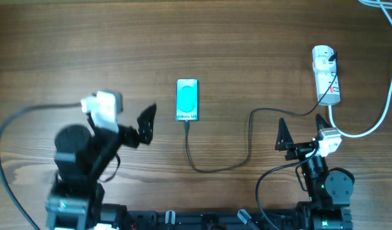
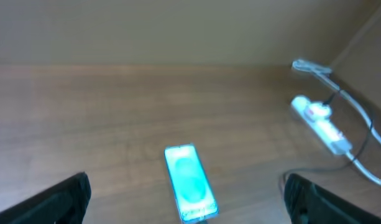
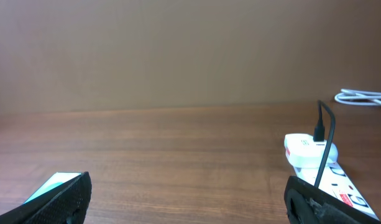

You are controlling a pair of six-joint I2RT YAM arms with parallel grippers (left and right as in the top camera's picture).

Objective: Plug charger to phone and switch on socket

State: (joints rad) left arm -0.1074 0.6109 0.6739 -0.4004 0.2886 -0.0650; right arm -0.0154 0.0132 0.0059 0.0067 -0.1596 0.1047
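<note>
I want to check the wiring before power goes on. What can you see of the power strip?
The power strip is a short, white, oblong block that looks like plastic. It lies flat on the wooden table at the far right, beyond the right arm. It has small red marks near its closer end. The charger's white plug stands in its far outlet. A white lead leaves the near end and curves off to the right. The switch position cannot be made out.

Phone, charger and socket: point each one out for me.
phone [image 1: 187, 99], overhead view, middle of its lit screen.
charger [image 1: 249, 137], overhead view, upright stretch of its dark cable.
socket [image 1: 326, 80], overhead view, middle of its white body.
</note>
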